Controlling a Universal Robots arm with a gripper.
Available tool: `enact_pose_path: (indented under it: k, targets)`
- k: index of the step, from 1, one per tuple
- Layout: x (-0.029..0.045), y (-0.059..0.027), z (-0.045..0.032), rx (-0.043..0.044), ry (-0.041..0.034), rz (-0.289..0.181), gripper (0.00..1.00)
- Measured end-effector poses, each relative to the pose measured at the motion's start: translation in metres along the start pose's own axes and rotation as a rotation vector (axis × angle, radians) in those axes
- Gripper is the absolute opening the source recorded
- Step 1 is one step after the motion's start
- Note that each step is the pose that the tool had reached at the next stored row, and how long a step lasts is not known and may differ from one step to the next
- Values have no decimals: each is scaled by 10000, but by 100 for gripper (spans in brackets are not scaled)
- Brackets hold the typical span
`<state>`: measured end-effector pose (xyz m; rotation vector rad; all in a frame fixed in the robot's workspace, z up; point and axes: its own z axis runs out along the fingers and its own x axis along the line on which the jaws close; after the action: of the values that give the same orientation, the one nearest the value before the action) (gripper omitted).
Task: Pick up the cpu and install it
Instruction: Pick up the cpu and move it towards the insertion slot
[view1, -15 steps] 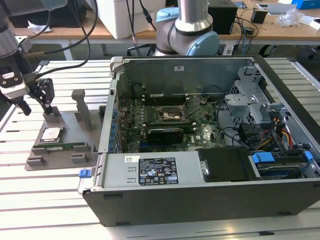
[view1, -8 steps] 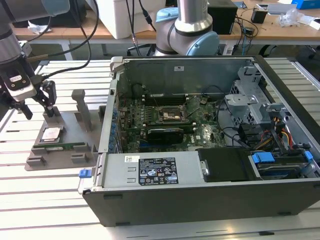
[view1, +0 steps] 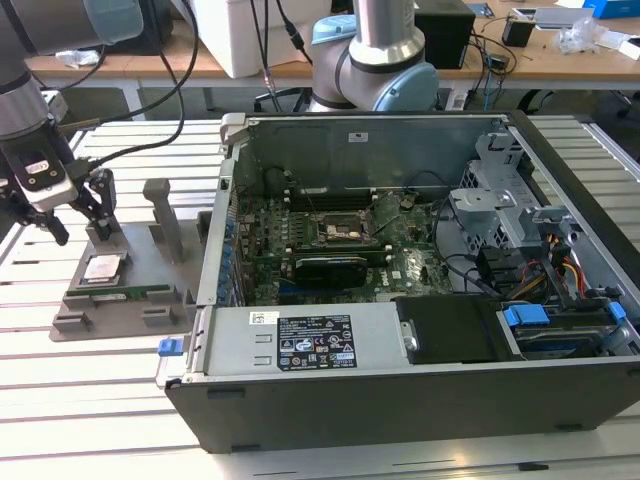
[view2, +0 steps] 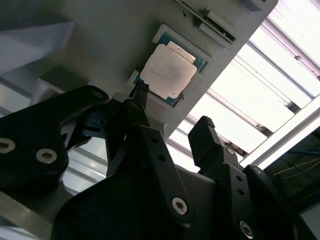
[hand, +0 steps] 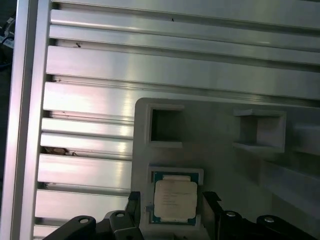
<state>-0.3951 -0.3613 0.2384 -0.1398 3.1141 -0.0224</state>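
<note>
The small square silvery-topped, green-rimmed cpu (view1: 103, 268) lies flat in a recess of the grey plastic holder (view1: 140, 262) on the slatted aluminium table (view1: 90, 390), beside the open black computer case (view1: 420, 400). The black two-fingered tool (view2: 171, 107) hangs just above it, fingers apart, holding nothing.

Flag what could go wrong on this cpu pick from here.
1. The open gripper straddles the cpu closely; a slight offset could land a fingertip on its metal top or on the recess rim of the grey holder.
2. The chip sits thin and recessed, so the grip may catch little edge and slip.
</note>
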Motion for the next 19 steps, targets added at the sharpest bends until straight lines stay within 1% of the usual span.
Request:
enact_pose_path:
  k: [4, 9, 12, 14, 18, 19]
  targets:
    - [-2, 0, 53, 51, 5, -27, 60]
    - [-1, 1, 81, 61, 5, -42, 60]
    - [0, 1, 116, 62, 5, -43, 60]
    - [1, 2, 156, 62, 6, -44, 60]
    - [4, 4, 293, 61, 5, -43, 60]
    - [5, 4, 314, 61, 5, -43, 60]
